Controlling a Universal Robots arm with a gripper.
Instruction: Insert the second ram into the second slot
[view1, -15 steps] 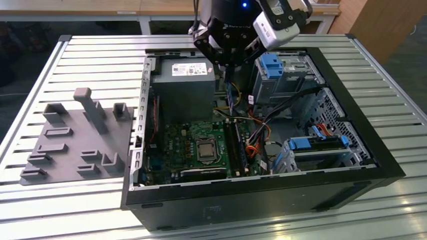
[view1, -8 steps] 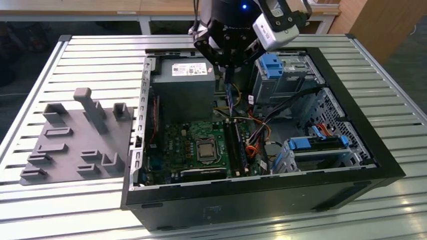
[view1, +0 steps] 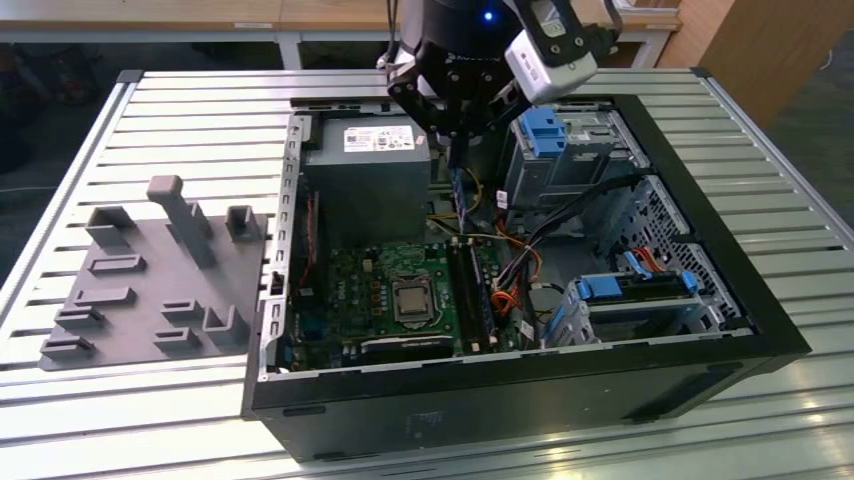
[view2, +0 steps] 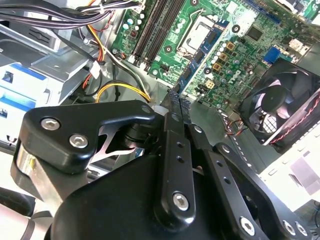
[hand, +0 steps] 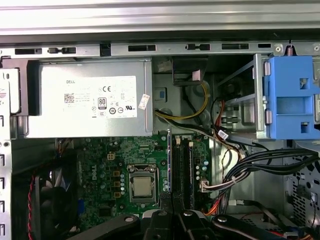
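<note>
Hovering above the case (view1: 534, 372), hand (view1: 451, 135) clamps second ram (hand: 168, 150); slots (view1: 470, 285) at 6 o'clock, exterior view, alignment judged outstanding.

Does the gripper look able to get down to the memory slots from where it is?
Probably yes. The case is open, the gripper, shut on the ram, hangs over the board, and the slots lie bare; cables run beside them, not across.

Exterior view, high and oblique, looks down on the whole open computer case (view1: 534, 390) on the desk (view1: 187, 110); both wrist views, close above, look past the tool (view2: 175, 100) onto the same motherboard (hand: 110, 155) inside it.
</note>
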